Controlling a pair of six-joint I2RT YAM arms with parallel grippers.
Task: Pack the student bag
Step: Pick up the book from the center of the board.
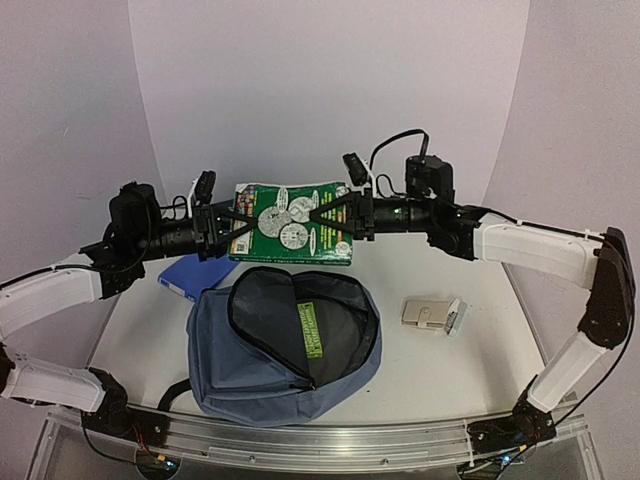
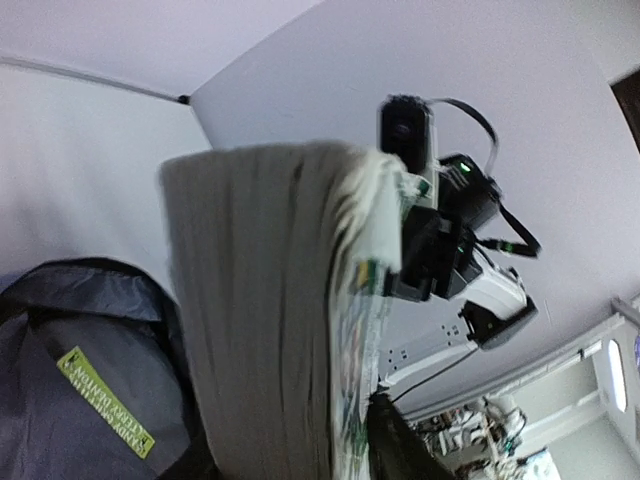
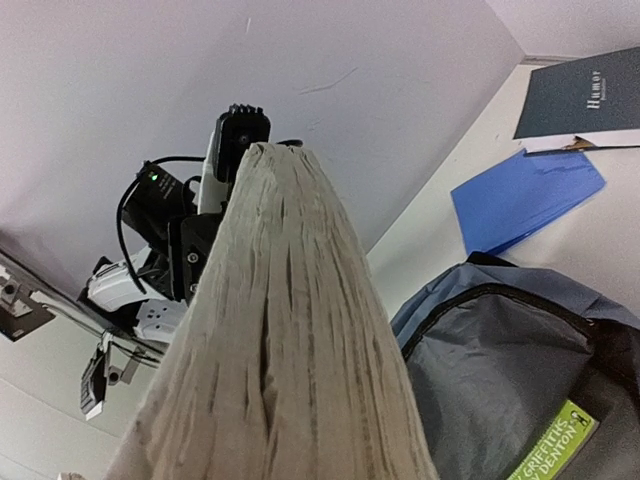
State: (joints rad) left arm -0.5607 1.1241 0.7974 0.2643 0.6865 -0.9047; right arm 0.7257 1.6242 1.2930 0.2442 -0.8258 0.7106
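The slate-blue student bag (image 1: 240, 370) lies at the table's front centre with its main zipper open; a book with a lime-green spine (image 1: 311, 330) lies inside. A thick green book (image 1: 290, 222) is held in the air just behind and above the bag's opening. My left gripper (image 1: 228, 228) is shut on its left edge and my right gripper (image 1: 328, 215) is shut on its right edge. In the left wrist view the book's page edge (image 2: 260, 320) fills the centre, with the bag (image 2: 70, 380) below left. In the right wrist view the pages (image 3: 290, 350) hide my fingers.
A flat bright-blue book (image 1: 188, 274) lies left of the bag, also in the right wrist view (image 3: 525, 195). A dark book (image 3: 590, 95) lies beyond it. A small beige and white box (image 1: 432, 314) sits right of the bag. Purple walls enclose the table.
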